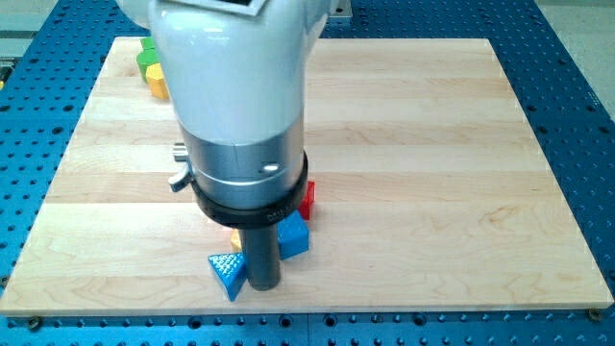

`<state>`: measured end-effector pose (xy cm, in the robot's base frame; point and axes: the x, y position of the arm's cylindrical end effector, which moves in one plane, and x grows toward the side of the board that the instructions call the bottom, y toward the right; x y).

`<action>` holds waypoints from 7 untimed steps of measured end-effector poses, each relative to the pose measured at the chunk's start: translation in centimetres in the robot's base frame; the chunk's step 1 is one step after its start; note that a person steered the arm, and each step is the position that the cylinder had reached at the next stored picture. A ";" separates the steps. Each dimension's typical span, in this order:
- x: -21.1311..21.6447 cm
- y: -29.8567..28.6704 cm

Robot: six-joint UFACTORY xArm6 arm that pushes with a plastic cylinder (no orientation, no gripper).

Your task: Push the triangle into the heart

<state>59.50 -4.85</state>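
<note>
No text, label, brand, number or sign can be read anywhere, neither on the arm's housing nor on the wooden board (404,144).

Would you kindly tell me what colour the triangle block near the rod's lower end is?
Blue. The triangle block shows in the camera view, just left of my tip.

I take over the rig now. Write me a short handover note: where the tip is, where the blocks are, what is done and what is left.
My tip: on the wooden board near the view's bottom, right beside the blue triangle block, on its right.
Blue cube-like block sits just above-right of the tip; a red block and a yellow block peek out behind the arm.
Green and yellow blocks lie at top left.
No heart is identifiable; the arm hides part of the cluster.
Left: the push, not confirmed done.
</note>
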 end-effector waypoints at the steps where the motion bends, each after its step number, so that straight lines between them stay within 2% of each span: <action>1: 2.2 -1.9; 4: 1.6 -16.3; 5: 1.6 -14.3; 7: -0.5 -5.9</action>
<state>59.02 -10.80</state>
